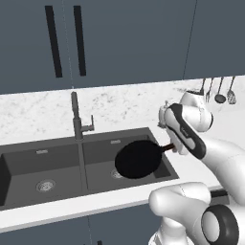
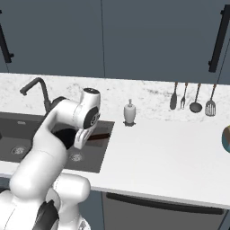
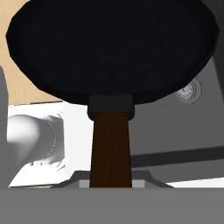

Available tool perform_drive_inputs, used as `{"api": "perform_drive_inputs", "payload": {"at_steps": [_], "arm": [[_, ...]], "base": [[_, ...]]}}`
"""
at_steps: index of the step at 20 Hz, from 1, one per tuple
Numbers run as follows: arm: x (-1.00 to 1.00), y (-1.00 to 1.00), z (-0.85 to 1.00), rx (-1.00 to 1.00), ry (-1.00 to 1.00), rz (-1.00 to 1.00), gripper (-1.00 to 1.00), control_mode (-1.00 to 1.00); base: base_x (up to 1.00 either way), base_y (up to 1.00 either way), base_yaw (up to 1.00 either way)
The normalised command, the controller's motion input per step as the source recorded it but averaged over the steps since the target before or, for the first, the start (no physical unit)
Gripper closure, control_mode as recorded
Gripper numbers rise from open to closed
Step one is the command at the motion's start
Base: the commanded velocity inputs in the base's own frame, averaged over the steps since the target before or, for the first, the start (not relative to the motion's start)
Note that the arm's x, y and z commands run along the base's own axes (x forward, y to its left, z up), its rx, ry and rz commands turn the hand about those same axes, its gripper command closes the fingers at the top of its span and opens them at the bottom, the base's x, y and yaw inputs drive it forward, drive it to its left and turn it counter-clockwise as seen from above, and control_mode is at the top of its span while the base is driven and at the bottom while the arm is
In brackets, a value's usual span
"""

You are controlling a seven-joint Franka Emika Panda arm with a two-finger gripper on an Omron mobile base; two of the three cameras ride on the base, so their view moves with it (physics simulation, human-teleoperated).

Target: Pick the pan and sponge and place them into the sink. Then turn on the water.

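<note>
Left base view: pan (image 1: 138, 159) held over the right basin of the sink (image 1: 43, 162), round black body tilted, short brownish handle pointing right toward the gripper (image 1: 171, 146). Gripper clamped on that handle, wrist just beyond the sink's right rim. Tall dark faucet (image 1: 76, 117) upright behind the divider between the two basins, lever to its right. Round metal drain visible in the left basin; right drain partly hidden under the pan. Hanging utensils (image 1: 219, 91) on the marble back wall at far right.

Right base view: arm bent over the sink (image 2: 18, 139), gripper (image 2: 82, 136) pointing down at the basin's right edge, pan (image 2: 65, 135) largely hidden behind the arm. Handle seen as a dark strip beside the wrist. White soap dispenser (image 2: 129, 112) standing on the counter (image 2: 170, 152), right of the sink, well apart from the hanging utensils (image 2: 192, 98).

Hand view: pan (image 3: 111, 48) filling the upper part, handle running down into the closed jaws. Drain beneath the pan's right edge.
</note>
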Motion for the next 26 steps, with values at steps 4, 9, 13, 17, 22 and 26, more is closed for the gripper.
{"api": "perform_drive_inputs", "payload": {"at_steps": [4, 9, 13, 17, 22, 26], "arm": [[0.23, 0.55, 0.00, 0.00, 0.13, 0.08, 1.00, -1.00], [0.39, 0.40, 0.00, 0.02, 0.18, 0.05, 1.00, -1.00], [0.21, 0.31, -0.06, 0.00, 0.10, 0.03, 1.00, -1.00], [0.09, 0.16, -0.26, 0.00, 0.00, 0.04, 1.00, -1.00], [0.02, 0.01, -0.37, -0.03, -0.07, 0.02, 1.00, -1.00], [0.00, 0.00, -0.33, -0.05, -0.14, 0.01, 1.00, -1.00]], "base": [[0.00, 0.00, 0.00], [0.00, 0.00, 0.00], [0.00, 0.00, 0.00], [0.00, 0.00, 0.00], [0.00, 0.00, 0.00], [0.00, 0.00, 0.00]]}}
